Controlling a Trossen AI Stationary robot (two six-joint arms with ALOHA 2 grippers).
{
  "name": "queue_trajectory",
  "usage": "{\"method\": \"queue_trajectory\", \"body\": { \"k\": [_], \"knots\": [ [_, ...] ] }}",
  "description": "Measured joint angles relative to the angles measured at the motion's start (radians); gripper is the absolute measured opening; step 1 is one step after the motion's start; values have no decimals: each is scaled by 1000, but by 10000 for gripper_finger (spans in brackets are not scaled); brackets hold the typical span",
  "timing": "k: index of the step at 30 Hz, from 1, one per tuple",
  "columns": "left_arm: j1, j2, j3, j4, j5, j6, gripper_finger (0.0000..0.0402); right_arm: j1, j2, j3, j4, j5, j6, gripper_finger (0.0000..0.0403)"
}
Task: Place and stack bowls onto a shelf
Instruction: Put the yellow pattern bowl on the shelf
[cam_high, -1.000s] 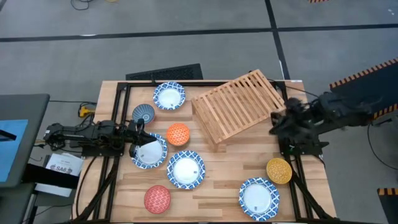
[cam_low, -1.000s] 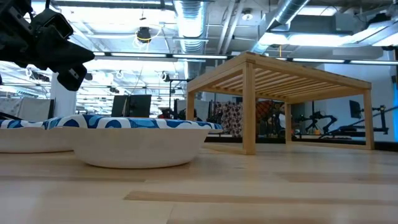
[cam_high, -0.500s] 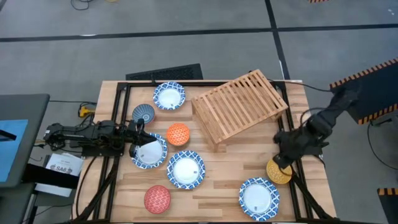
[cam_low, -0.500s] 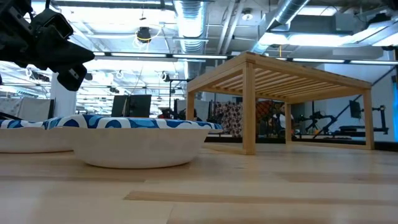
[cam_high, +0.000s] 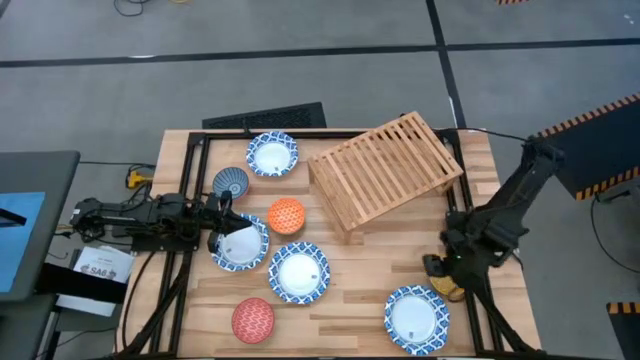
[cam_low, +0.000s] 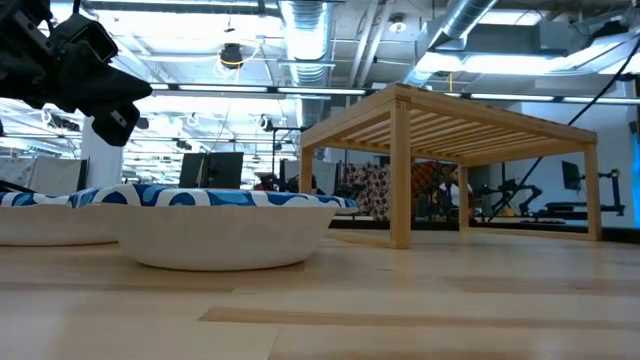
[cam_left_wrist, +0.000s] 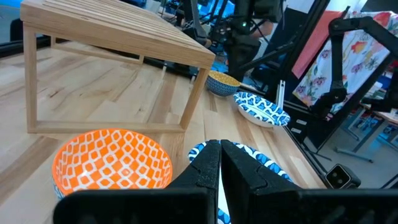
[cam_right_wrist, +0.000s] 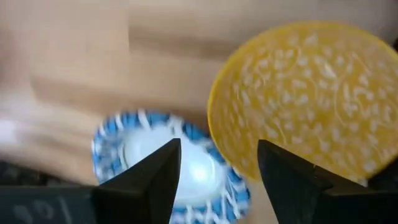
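High view – eight bowls (cam_high: 286, 216), one shelf (cam_high: 384, 169), two grippers.

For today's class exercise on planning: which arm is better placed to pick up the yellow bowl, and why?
The right. Its hand hovers open directly over the yellow bowl, beside a blue-and-white bowl. The left hand sits shut across the table near the orange bowl.

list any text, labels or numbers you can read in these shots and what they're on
White label beside the left arm's base, off the table's left edge: it carries dark print, starting "SA", the rest too small to read.

Bowls, shelf and table: no writing visible, only patterns on the bowls.

No other text can be read.
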Motion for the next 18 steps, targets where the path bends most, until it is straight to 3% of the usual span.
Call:
{"method": "queue_trajectory", "body": {
  "k": [6, 18],
  "knots": [
    [0, 0, 0, 0, 0, 0, 0, -96, 97, 1, -69, -34, -28, 236],
    [0, 0, 0, 0, 0, 0, 0, -162, 236, 1, -24, -56, -18, 235]
  ]
}}
